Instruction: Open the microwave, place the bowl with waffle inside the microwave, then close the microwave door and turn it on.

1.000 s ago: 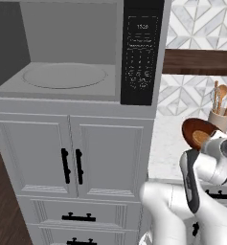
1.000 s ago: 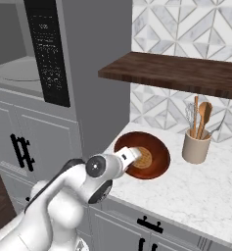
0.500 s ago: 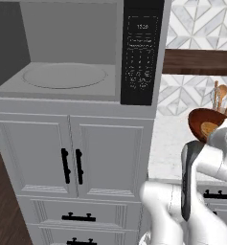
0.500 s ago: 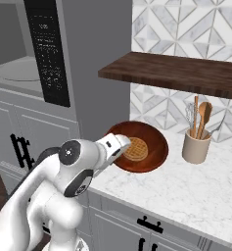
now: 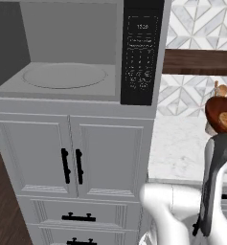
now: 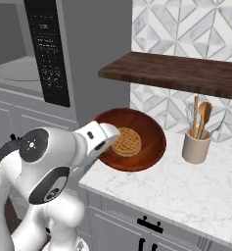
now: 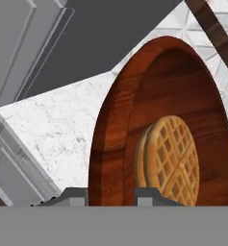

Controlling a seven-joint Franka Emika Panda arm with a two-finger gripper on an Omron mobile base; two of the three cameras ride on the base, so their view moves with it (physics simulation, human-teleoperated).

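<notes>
The microwave (image 5: 67,76) stands open on the left, showing its light grey inside, round turntable and black control panel (image 5: 141,52). Its door (image 5: 7,43) is swung out at the far left edge. My gripper (image 6: 105,139) is shut on the left rim of the reddish-brown bowl (image 6: 147,142) and holds it tilted above the marble counter, right of the microwave (image 6: 88,49). The waffle (image 6: 126,142) lies inside the bowl. In the hand view the bowl's rim (image 7: 134,110) stands between the fingertips (image 7: 76,196), and the waffle (image 7: 171,158) leans against the bowl's floor. From the left base the bowl (image 5: 219,115) shows above the forearm.
A beige cup of wooden utensils (image 6: 196,146) stands on the marble counter (image 6: 186,191) right of the bowl. A dark wooden shelf (image 6: 176,73) juts out above it. Grey cabinet doors with black handles (image 5: 72,162) sit under the microwave.
The arm has raised the bowl with the waffle higher above the counter and tilted it more. The gripper stays shut on the rim throughout.
</notes>
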